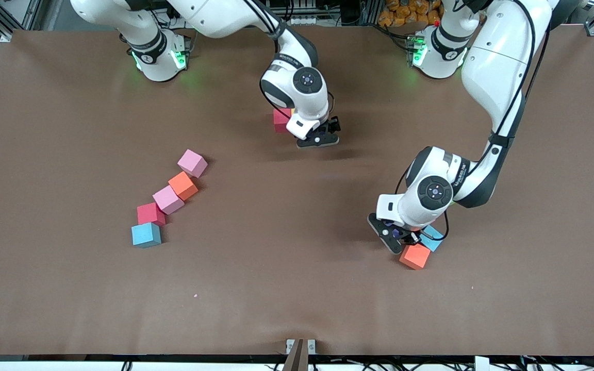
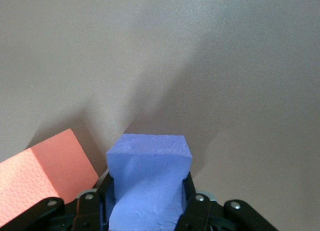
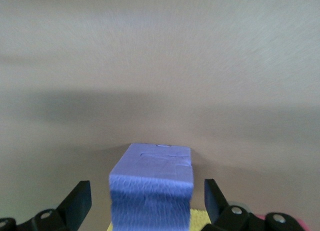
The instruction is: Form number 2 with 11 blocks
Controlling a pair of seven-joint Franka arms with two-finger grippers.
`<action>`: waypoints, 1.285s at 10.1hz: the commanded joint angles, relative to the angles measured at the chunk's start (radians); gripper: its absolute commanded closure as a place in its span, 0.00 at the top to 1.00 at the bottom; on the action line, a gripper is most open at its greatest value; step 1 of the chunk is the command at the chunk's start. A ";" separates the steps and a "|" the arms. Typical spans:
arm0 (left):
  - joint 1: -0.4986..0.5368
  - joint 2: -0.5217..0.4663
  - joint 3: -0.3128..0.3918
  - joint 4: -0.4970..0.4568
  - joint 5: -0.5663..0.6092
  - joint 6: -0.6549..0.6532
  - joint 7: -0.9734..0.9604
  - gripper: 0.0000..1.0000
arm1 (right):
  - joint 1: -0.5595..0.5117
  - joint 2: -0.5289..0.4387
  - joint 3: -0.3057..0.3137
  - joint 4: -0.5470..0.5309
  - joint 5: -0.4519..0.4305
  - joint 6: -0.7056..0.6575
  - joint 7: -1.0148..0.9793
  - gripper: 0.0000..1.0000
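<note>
Left gripper (image 2: pixel 145 211) is closing on a purple block (image 2: pixel 149 183); right gripper (image 3: pixel 145 203), released, straddles another purple block (image 3: pixel 151 186).

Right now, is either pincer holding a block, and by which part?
Left pincer is still closing on a purple block, not yet squeezing its two opposite side faces. Right pincer stands open around another purple block, holding nothing.
</note>
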State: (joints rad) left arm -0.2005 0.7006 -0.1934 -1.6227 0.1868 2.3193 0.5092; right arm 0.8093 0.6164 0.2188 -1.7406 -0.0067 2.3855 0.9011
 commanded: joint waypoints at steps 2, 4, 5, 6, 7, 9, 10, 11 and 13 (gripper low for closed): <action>0.006 -0.030 -0.008 -0.026 0.017 -0.012 -0.011 0.42 | -0.096 -0.205 -0.001 -0.040 -0.004 -0.243 0.001 1.00; -0.007 -0.044 -0.011 -0.025 0.010 -0.041 -0.047 0.40 | -0.174 -0.315 -0.002 -0.161 -0.006 -0.231 -0.130 1.00; -0.005 -0.050 -0.036 -0.025 0.007 -0.046 -0.073 0.40 | -0.249 -0.389 -0.001 -0.272 -0.004 -0.153 -0.221 1.00; -0.001 -0.056 -0.064 -0.023 0.007 -0.064 -0.131 0.40 | -0.313 -0.436 -0.001 -0.342 -0.004 -0.138 -0.335 1.00; -0.007 -0.065 -0.083 -0.022 0.007 -0.077 -0.186 0.40 | -0.394 -0.469 -0.001 -0.382 -0.004 -0.143 -0.466 1.00; 0.000 -0.067 -0.151 -0.020 0.007 -0.092 -0.341 0.40 | -0.549 -0.472 0.001 -0.398 -0.004 -0.195 -0.741 1.00; -0.007 -0.070 -0.184 -0.022 0.007 -0.094 -0.459 0.40 | -0.586 -0.477 0.001 -0.431 -0.004 -0.186 -0.763 1.00; -0.013 -0.075 -0.211 -0.023 0.008 -0.118 -0.588 0.40 | -0.594 -0.489 0.001 -0.465 -0.004 -0.183 -0.765 1.00; -0.040 -0.079 -0.271 -0.029 0.010 -0.172 -0.896 0.41 | -0.652 -0.547 -0.001 -0.539 -0.004 -0.183 -0.656 1.00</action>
State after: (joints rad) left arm -0.2271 0.6521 -0.4367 -1.6255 0.1865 2.1797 -0.2127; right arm 0.2077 0.1553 0.2033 -2.1941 -0.0071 2.1946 0.1789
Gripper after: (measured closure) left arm 0.480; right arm 0.000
